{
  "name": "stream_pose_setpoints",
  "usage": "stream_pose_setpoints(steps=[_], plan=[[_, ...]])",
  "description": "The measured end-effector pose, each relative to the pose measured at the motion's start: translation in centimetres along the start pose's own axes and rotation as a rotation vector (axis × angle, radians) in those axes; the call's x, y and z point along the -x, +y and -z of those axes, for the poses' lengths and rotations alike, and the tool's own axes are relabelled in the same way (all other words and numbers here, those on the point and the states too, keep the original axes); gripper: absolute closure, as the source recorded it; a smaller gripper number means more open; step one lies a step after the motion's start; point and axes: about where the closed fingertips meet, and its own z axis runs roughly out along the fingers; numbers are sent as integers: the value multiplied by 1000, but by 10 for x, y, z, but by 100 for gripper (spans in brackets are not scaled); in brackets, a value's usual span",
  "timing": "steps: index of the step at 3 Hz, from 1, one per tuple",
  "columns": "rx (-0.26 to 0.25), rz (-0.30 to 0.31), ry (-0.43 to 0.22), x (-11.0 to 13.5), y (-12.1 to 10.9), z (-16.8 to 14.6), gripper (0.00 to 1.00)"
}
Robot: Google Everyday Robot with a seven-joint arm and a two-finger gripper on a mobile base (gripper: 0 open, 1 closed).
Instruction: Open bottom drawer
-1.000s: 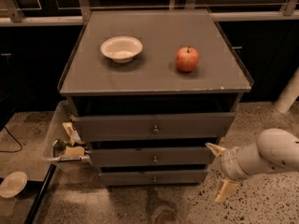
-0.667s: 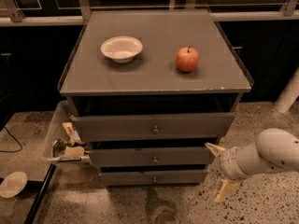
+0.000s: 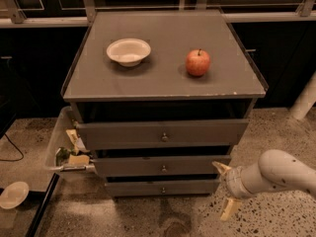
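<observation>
The bottom drawer is the lowest, slimmest grey front of the cabinet, with a small round knob at its centre; it sits closed. My gripper is at the lower right, just right of the drawer's right end and apart from the knob. Its two cream fingers are spread apart, one up near the middle drawer's corner, the other lower over the floor. It holds nothing. The white arm comes in from the right.
The middle drawer and top drawer sit above. On the cabinet top stand a white bowl and a red apple. A clear bin of clutter stands left of the cabinet; a white dish lies lower left. The floor is speckled.
</observation>
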Motion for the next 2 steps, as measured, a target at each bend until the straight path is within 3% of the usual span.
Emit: stream_pose_setpoints(steps=[2], plan=[[15, 56, -104, -58, 2, -97, 0]])
